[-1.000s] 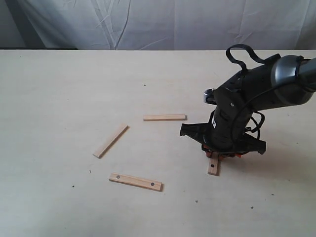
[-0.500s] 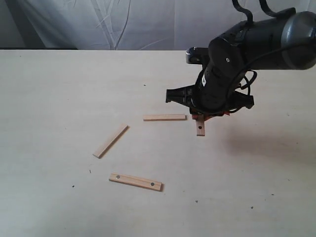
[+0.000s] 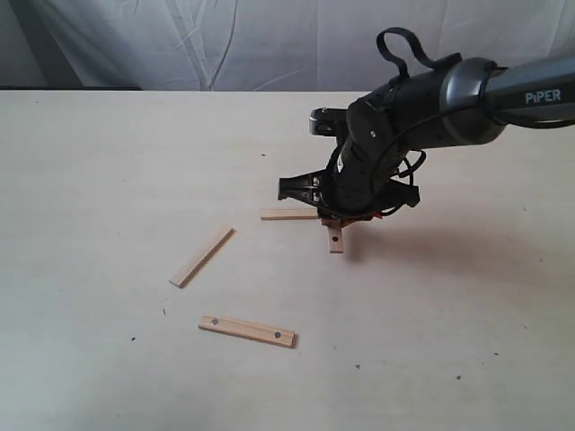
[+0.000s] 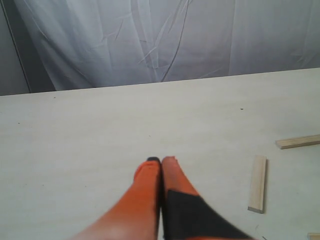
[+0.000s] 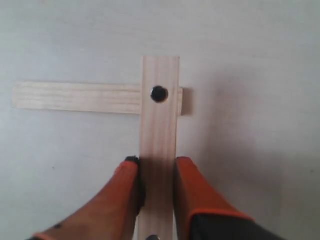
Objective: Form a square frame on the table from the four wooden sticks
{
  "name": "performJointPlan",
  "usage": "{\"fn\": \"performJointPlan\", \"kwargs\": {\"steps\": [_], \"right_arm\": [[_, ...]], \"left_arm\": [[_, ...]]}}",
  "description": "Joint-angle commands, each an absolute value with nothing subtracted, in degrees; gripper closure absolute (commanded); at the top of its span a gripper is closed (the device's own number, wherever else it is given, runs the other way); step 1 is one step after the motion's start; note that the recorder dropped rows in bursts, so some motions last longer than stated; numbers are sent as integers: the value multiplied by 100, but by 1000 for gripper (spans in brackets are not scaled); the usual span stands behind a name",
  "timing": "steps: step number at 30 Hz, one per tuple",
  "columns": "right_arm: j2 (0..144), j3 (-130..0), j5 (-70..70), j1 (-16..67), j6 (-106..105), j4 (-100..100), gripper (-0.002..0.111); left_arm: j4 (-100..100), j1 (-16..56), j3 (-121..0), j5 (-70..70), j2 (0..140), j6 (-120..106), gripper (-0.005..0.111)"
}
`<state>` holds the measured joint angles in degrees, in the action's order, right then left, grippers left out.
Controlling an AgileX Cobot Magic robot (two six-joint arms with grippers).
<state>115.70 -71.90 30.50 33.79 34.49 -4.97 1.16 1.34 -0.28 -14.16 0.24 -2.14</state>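
Note:
My right gripper (image 3: pixel 342 218) (image 5: pixel 156 167) is shut on a dotted stick (image 5: pixel 160 130) (image 3: pixel 335 239). Its dotted end crosses over the right end of a plain stick (image 3: pixel 287 215) (image 5: pixel 75 97) lying on the table (image 3: pixel 108 162). Whether the held stick touches the plain one cannot be made out. A second plain stick (image 3: pixel 201 256) (image 4: pixel 258 183) lies diagonally to the left. The other dotted stick (image 3: pixel 247 330) lies nearer the front. My left gripper (image 4: pixel 161 161) is shut with nothing in it, over bare table, outside the exterior view.
A white cloth backdrop (image 3: pixel 269 40) hangs behind the table's far edge. The right arm's black body (image 3: pixel 404 117) reaches in from the right. A few dark specks (image 3: pixel 263 154) dot the table.
The right gripper has carried the dotted stick up from the front right, back and to the left, until its end lies over the right end of the plain stick. The other sticks stayed put.

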Motion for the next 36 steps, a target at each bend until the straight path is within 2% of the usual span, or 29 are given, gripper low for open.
{"fn": "performJointPlan", "kwargs": {"steps": [1,18,20,24,26,27,31,32,34,35,36], "right_arm": [[11728,-7229,2935,3371,3409,-479,108],[11854,-7229,3002,3371,3439,-479,108],[11741,-7229,3013,3371,3440,-566,98],[11695,-7229,3147,3371,3404,-731,66],[11682,-7229,3327,3371,3394,-913,53],[11672,-7229,3395,3371,3394,-965,52],[11218,-7229,3822,3371,3108,-1023,52],[10977,-7229,4036,3371,2924,-994,56],[10666,-7229,4392,3346,2759,-1005,75],[10529,-7229,4516,3303,2703,-1005,91],[10466,-7216,4564,3247,2703,-1005,99]], "left_arm": [[118,131,0,-1370,0,-186,107],[118,131,0,-1370,0,-186,107],[118,131,0,-1370,0,-186,107],[118,131,0,-1370,0,-186,107],[118,131,0,-1370,0,-186,107],[118,131,0,-1370,0,-186,107],[118,131,0,-1370,0,-186,107],[118,131,0,-1370,0,-186,107],[118,131,0,-1370,0,-186,107],[118,131,0,-1370,0,-186,107],[118,131,0,-1370,0,-186,107]]}}
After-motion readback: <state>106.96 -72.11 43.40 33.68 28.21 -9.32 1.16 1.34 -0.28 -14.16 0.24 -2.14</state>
